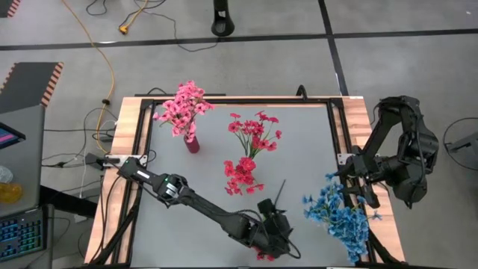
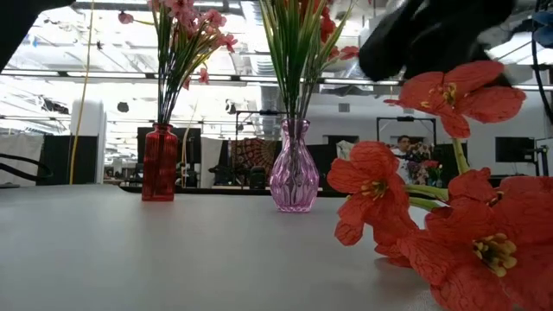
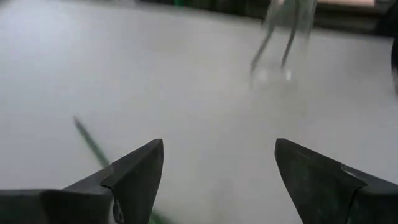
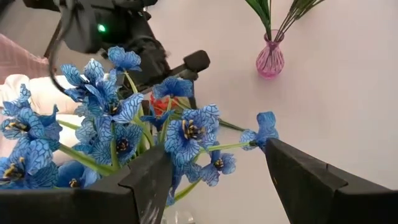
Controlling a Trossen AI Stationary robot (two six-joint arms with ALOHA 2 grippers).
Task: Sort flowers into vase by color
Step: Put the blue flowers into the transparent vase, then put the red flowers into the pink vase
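Grey tabletop point(image 1: 202, 187) framed by a black rail and pale wooden borders fills the high view, with bare surface along its left half. At the far left corner a red vase point(image 1: 192, 142) holds the pink flowers point(image 1: 183, 106), stems upright. Right of it, near the middle, a pink glass vase point(image 2: 295, 177) stands well apart from the red one and holds red flowers point(image 1: 254, 131), their stems also upright and fanning outward. Between the two vases the table is open.

Near the front edge, the left gripper point(image 1: 275, 235) hangs low over the table with its fingers point(image 3: 134, 171) spread apart and nothing between them; a thin green stem point(image 3: 93, 146) lies on the table just beside one finger. A loose red sprig point(image 2: 449, 216) lies at that front edge, blossoms toward the low camera.

Farther right, the blue flowers point(image 1: 340, 213) crowd the front right corner, close to the rail. The right gripper point(image 4: 214, 180) sits just above them, fingers apart, not closed on any stem.
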